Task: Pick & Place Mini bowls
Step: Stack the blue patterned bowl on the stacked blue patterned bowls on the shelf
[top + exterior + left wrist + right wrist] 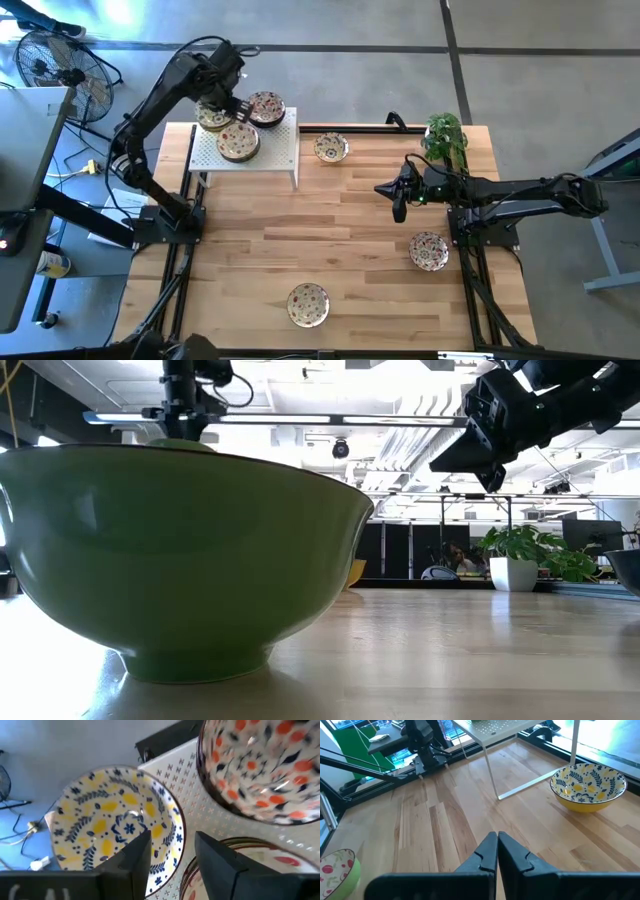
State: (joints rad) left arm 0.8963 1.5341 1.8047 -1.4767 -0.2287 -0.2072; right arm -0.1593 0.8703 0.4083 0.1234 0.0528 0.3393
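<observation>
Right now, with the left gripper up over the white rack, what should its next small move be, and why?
Probably lift the left gripper straight up off the white rack. Its fingers stand apart with nothing between them, just above the yellow-and-blue bowl, which sits on the rack beside two other bowl stacks. Rising first should keep it from knocking them. The right gripper waits shut over the table.

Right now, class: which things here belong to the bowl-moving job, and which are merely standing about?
Job:
mini bowls
left gripper, over the bowls on the white rack
right gripper, shut above the table

Standing about:
potted plant
floor fan
</observation>
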